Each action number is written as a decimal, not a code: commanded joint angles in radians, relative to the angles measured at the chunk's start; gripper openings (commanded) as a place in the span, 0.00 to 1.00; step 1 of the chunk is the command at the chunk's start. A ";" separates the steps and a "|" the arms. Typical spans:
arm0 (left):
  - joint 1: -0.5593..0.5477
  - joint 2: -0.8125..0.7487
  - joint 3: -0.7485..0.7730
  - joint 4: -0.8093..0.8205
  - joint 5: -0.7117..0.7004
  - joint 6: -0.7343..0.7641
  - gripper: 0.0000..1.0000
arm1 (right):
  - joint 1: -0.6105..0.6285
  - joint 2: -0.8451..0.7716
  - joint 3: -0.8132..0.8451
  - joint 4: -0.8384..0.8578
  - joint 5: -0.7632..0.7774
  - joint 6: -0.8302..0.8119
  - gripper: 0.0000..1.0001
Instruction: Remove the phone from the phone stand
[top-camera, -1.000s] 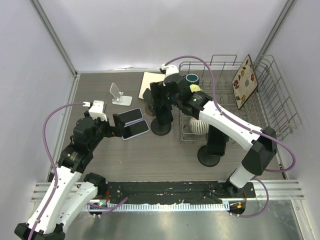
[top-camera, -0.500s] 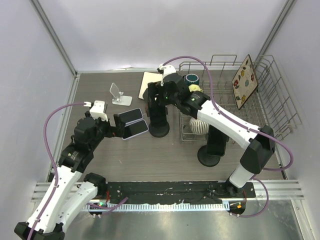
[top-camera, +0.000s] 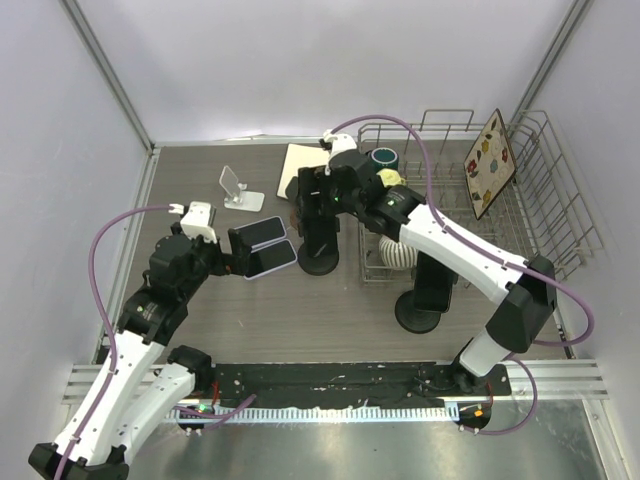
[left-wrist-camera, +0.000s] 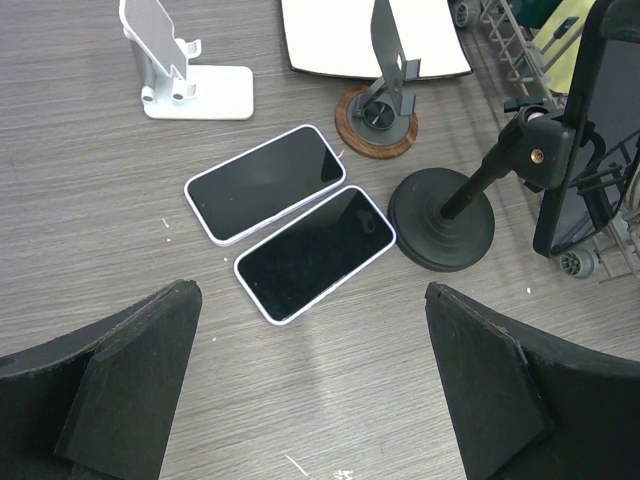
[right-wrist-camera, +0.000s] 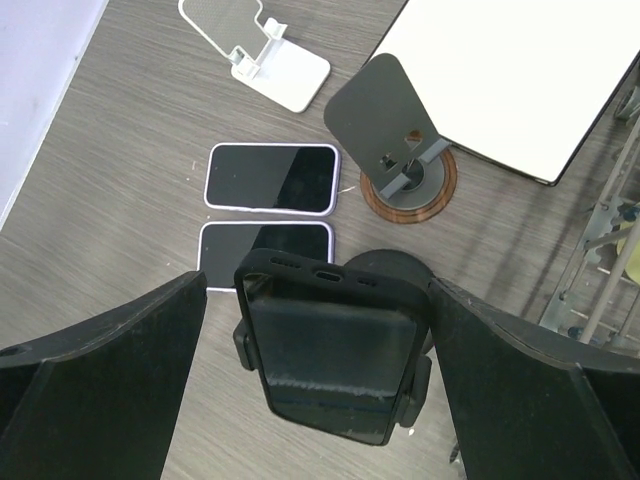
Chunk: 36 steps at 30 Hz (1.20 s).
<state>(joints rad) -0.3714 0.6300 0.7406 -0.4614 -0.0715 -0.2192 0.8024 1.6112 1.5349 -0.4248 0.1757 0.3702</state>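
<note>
Tipping is the risk: the phone (right-wrist-camera: 335, 350) sits clamped in the black stand (left-wrist-camera: 440, 220), right of two flat phones (left-wrist-camera: 265, 182), with the right claw (right-wrist-camera: 320, 390) released astride it. A pull against the clamp, perhaps tight, could topple it. Left claw (left-wrist-camera: 310, 400) hangs released.

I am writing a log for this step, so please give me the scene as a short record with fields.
target: black-cased phone, held in the clamp of the black stand
right gripper: open, one finger on each side of the target, no grip
left gripper: open, above two phones lying flat side by side
empty stands: white stand, wooden-base stand
task state: not yet done
</note>
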 joint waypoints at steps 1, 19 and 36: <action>-0.003 -0.013 -0.001 0.043 -0.014 0.020 1.00 | 0.011 -0.071 -0.018 0.030 0.013 0.044 0.97; -0.009 -0.026 -0.003 0.043 -0.014 0.021 1.00 | 0.104 0.009 -0.024 0.032 0.278 0.096 0.92; -0.012 -0.024 -0.004 0.041 -0.016 0.023 1.00 | 0.172 0.067 -0.024 0.038 0.424 0.070 0.87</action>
<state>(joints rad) -0.3786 0.6125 0.7380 -0.4614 -0.0784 -0.2089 0.9417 1.6695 1.5051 -0.4194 0.5377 0.4503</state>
